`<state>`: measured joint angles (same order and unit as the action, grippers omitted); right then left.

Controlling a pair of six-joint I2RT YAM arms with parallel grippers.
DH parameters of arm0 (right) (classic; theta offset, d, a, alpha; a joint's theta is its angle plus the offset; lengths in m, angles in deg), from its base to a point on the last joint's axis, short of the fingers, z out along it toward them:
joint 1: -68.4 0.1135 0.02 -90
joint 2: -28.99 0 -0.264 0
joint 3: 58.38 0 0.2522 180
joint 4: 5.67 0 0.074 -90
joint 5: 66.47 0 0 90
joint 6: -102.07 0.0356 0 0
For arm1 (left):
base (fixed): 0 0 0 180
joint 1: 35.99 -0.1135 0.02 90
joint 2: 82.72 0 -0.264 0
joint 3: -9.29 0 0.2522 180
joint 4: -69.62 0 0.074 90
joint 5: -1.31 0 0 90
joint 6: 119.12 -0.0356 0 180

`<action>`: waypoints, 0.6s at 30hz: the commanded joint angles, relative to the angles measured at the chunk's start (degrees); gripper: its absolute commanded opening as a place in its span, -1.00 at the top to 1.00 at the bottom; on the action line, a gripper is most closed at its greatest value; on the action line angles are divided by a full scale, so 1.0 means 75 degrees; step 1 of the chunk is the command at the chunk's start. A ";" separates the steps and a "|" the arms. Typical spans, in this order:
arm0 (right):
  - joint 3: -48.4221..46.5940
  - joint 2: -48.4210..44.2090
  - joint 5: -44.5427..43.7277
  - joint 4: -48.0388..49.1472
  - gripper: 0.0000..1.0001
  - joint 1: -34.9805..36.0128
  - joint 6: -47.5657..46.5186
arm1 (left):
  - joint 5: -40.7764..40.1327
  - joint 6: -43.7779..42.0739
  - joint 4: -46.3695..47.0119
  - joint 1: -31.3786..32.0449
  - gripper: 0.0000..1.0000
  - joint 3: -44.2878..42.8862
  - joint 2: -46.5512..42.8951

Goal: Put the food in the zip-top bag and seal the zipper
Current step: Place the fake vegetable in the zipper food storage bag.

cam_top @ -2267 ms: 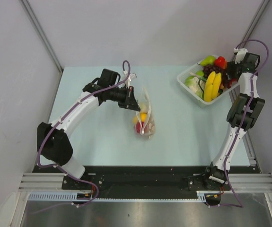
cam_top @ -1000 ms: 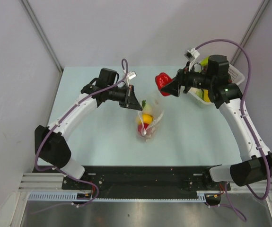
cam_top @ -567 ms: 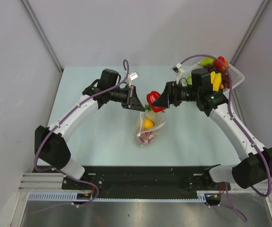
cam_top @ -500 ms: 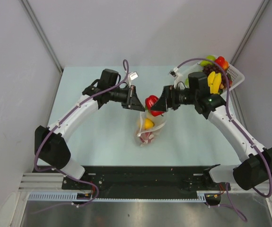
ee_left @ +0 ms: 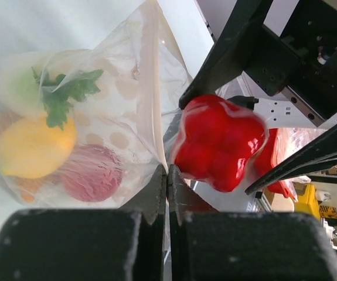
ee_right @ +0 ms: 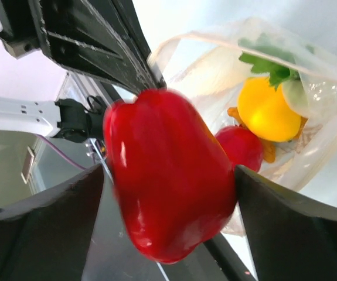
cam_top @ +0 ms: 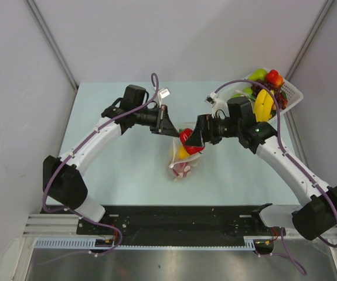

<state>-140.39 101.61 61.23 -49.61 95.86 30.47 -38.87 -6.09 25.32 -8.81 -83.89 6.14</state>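
1. Bag (cam_top: pixel 183 163) lies mid-table with its mouth toward 12 o'clock. Zipper (ee_left: pixel 152 76) is unsealed; lemon (ee_left: pixel 33 146), radish (ee_left: pixel 19 88) and a red piece (ee_left: pixel 92 172) are inside.
2. Pepper (ee_right: pixel 168 181) is at the mouth, not in yet (more food waits in the basket (cam_top: pixel 295 95) at 2 o'clock).
3. Left gripper (ee_left: pixel 167 175) is pinched tight on the bag edge at 11 o'clock. Right gripper (cam_top: pixel 191 139) is wide around the pepper; cannot tell if gripped or loose.
4. Both grippers crowd the mouth. The table (cam_top: pixel 109 170) likely gives room to back out toward 9 and 3 o'clock.

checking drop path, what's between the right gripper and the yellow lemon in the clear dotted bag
A glossy red bell pepper, framed by the right gripper; clearest in the right wrist view.
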 commanded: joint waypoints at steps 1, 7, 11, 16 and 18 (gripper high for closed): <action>-0.0041 -0.0272 0.0234 0.0764 -0.99 -0.0111 0.0418 | 0.0271 0.0082 0.0288 -0.0003 1.00 -0.0005 -0.0211; -0.0134 -0.0366 0.0903 0.1255 -0.99 -0.0461 0.0805 | 0.0271 0.0059 0.0252 -0.0026 1.00 0.0007 -0.0188; -0.0345 -0.0425 0.1407 0.2181 -0.99 -0.1772 0.1191 | 0.0271 0.0024 0.0241 -0.0061 1.00 0.0030 -0.0188; -0.0872 -0.0062 0.1713 0.2020 -0.99 -0.3344 0.0609 | 0.0446 0.0070 0.0311 -0.0178 1.00 0.0124 -0.0153; -0.0978 -0.0062 0.1491 0.1984 -1.00 -0.4032 0.0408 | 0.0459 0.0188 0.0451 -0.0213 1.00 0.0217 -0.0211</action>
<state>-143.89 101.26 71.02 -37.08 71.93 36.59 -37.95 -6.01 25.67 -9.45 -83.40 6.14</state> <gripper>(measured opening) 0.994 0.005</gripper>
